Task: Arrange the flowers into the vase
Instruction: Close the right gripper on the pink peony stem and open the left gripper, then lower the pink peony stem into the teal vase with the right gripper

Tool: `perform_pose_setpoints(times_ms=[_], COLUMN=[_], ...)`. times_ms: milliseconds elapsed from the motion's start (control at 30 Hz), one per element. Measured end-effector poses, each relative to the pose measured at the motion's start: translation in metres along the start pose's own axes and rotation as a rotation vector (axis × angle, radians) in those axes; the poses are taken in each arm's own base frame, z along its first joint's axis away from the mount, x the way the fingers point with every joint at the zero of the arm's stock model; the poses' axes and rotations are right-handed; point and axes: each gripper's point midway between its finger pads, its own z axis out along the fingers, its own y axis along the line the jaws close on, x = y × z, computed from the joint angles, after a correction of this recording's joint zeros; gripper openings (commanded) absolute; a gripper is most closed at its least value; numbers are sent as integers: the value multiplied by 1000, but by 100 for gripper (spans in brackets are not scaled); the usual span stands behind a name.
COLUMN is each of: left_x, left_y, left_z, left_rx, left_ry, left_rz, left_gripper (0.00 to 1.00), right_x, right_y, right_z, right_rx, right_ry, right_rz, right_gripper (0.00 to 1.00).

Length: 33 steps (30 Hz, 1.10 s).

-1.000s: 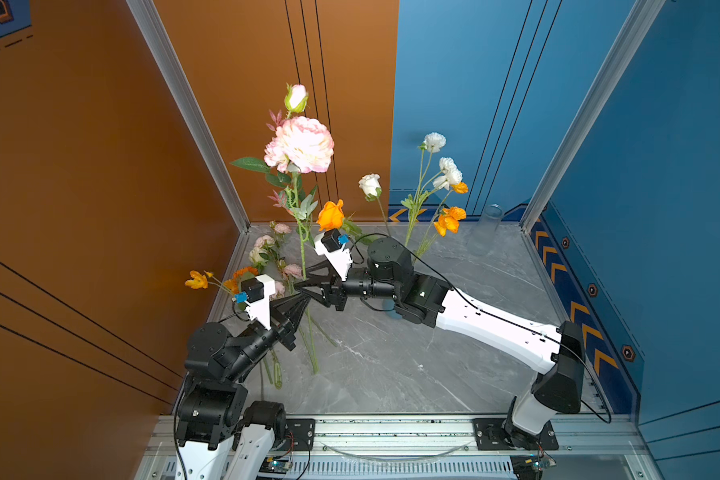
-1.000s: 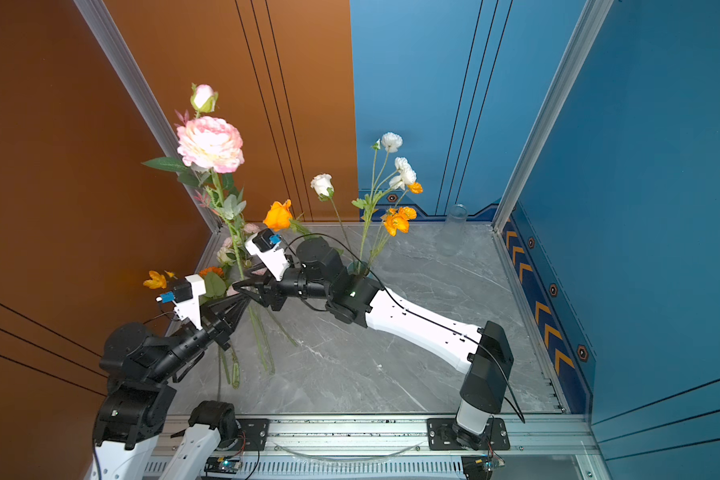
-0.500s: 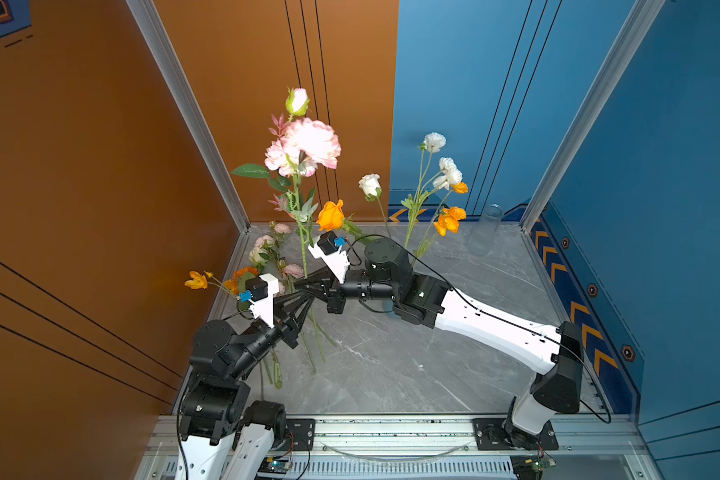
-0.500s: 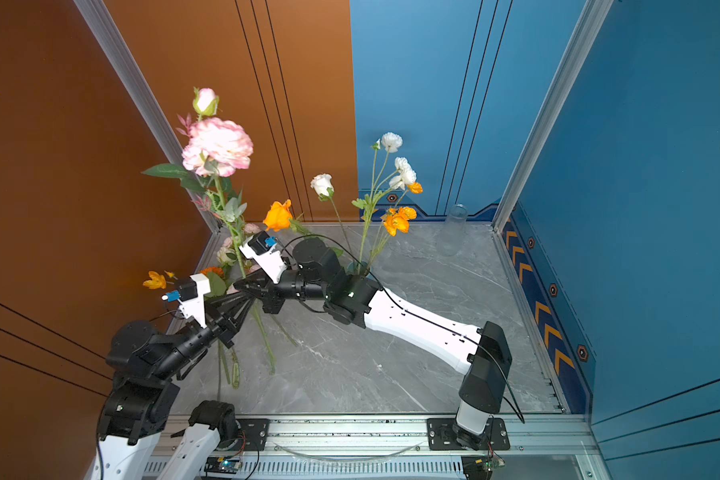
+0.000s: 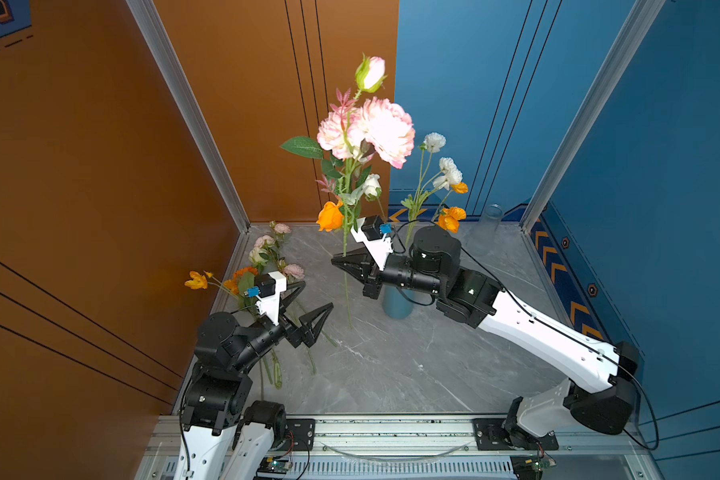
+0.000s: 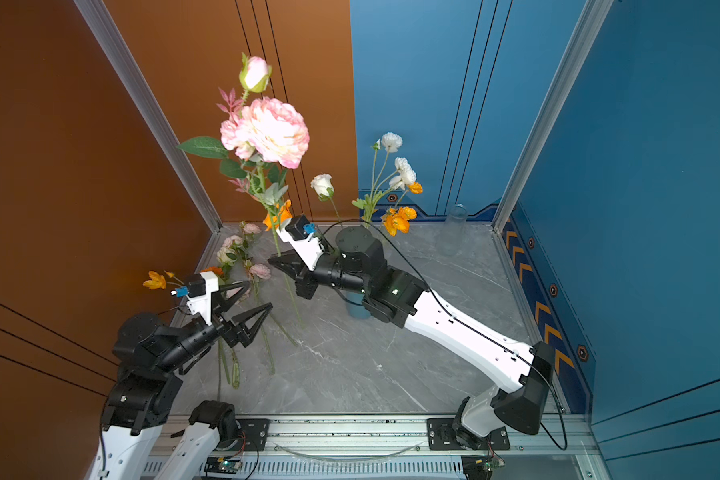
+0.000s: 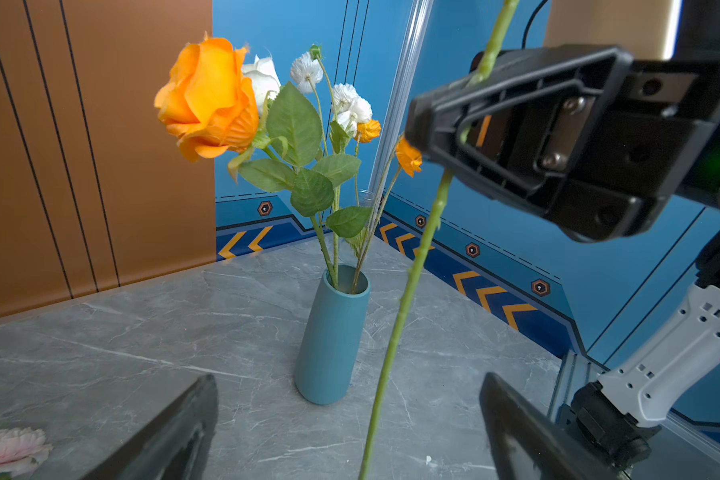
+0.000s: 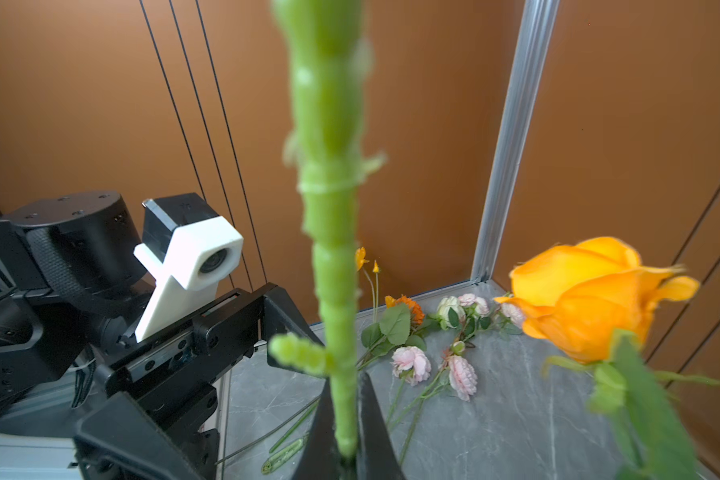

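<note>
Grey marble bench (image 5: 391,365), orange and blue walls (image 5: 100,166) behind. At frame centre in both top views the right claw (image 5: 334,261) is pinched shut on the stem of a tall pink peony (image 5: 385,129), upright just left of the teal vase (image 5: 395,307), which carries orange and white flowers (image 5: 449,174). At lower left the left claw (image 5: 317,294) gapes wide, holding nothing; loose stems (image 5: 264,242) lie at the bench's left edge.

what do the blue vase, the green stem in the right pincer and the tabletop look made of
Tapered teal-blue vase: probably matte ceramic; even, dull surface without glare.
Thick green flower stem shut in the right pincer: moulded plastic; waxy sheen, ringed seams, stubby nubs.
Grey veined tabletop: marble or marble-look laminate; white veins, soft sheen.
</note>
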Motion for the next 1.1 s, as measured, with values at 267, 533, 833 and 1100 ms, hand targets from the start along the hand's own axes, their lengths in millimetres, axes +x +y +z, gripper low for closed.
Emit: perform_pose_setpoints(times_ms=[267,533,833,1100], left_x=[1,34,59,58], left_y=[-19,-35,-53,-52], left_z=[13,48,67,70], left_rx=[132,288,371,362], left_ry=[20,157,237,226], left_rz=[17,12,56,92], left_gripper=[98,98,98,98], right_x=[-39,-24,-23,-22], right_y=[-22,-79,-120,-146], right_z=[-73,-109,-126,-121], right_rx=[186,441,577,611], right_ry=[-91,-47,-63,-93], right_rz=[-141,-204,-216,-195], right_gripper=[0,0,0,0])
